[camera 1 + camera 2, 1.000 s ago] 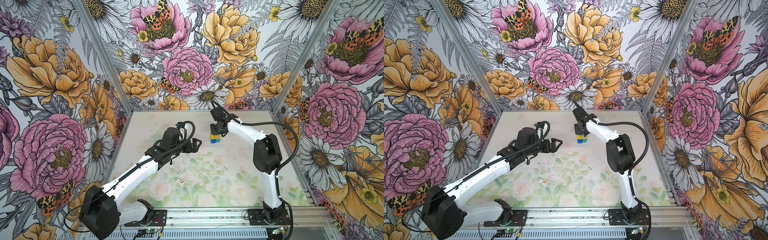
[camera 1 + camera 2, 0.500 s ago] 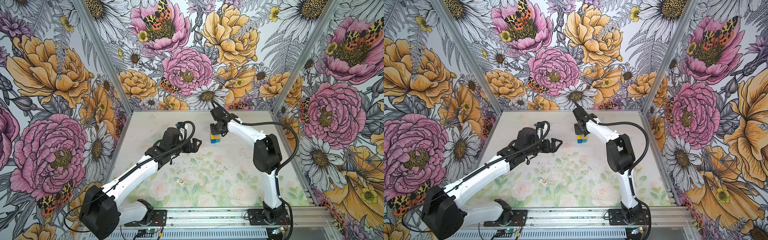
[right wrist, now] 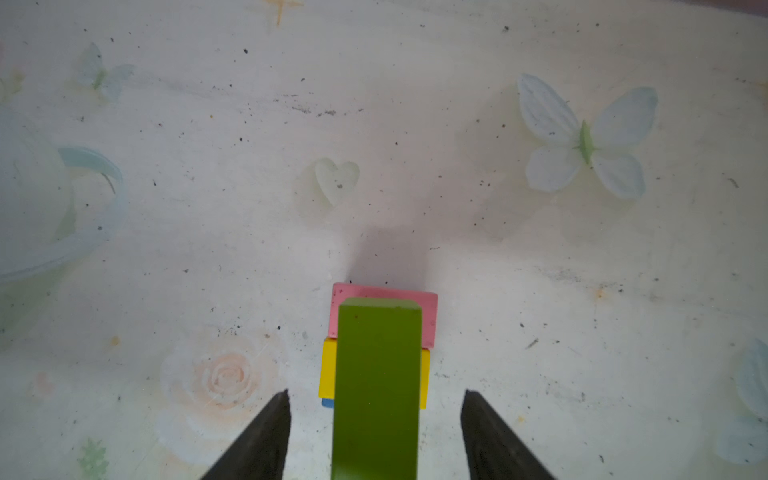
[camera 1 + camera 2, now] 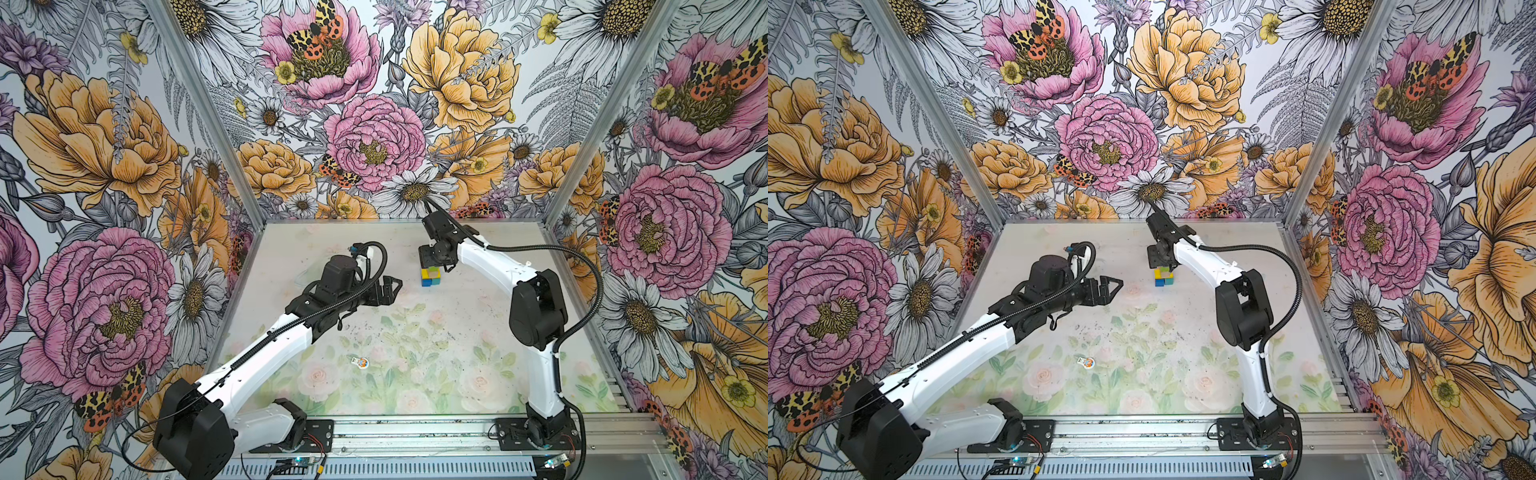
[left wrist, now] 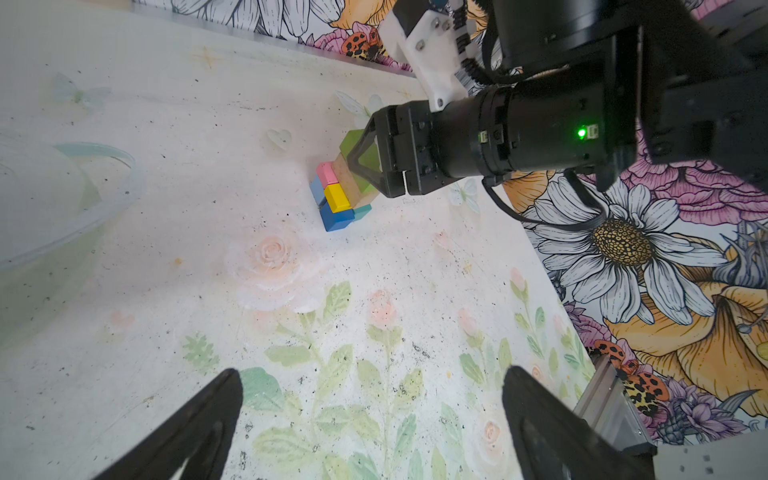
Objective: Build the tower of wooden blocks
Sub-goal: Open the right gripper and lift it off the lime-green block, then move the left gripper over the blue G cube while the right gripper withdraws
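Observation:
The tower (image 4: 430, 277) (image 4: 1163, 276) stands at the back middle of the table, made of several wood blocks. The left wrist view shows blue and teal cubes lowest, then yellow, pink and bare wood, with the green brick (image 5: 352, 142) topmost. My right gripper (image 3: 376, 392) (image 4: 432, 264) hangs straight over the tower, open. Its fingers flank the green brick (image 3: 376, 382) with a gap on each side. Below that brick show the pink brick (image 3: 428, 318) and the yellow brick (image 3: 328, 368). My left gripper (image 5: 372, 372) (image 4: 397, 286) is open and empty, left of the tower.
A small round sticker (image 4: 360, 362) lies on the table mat near the middle front. A pale cup is printed on the mat to the left of the tower. Flowered walls close three sides, and a metal rail (image 4: 415, 432) runs along the front.
My right gripper's jaws have opened off the green brick, which stays on top of the tower. Neither arm has visibly moved.

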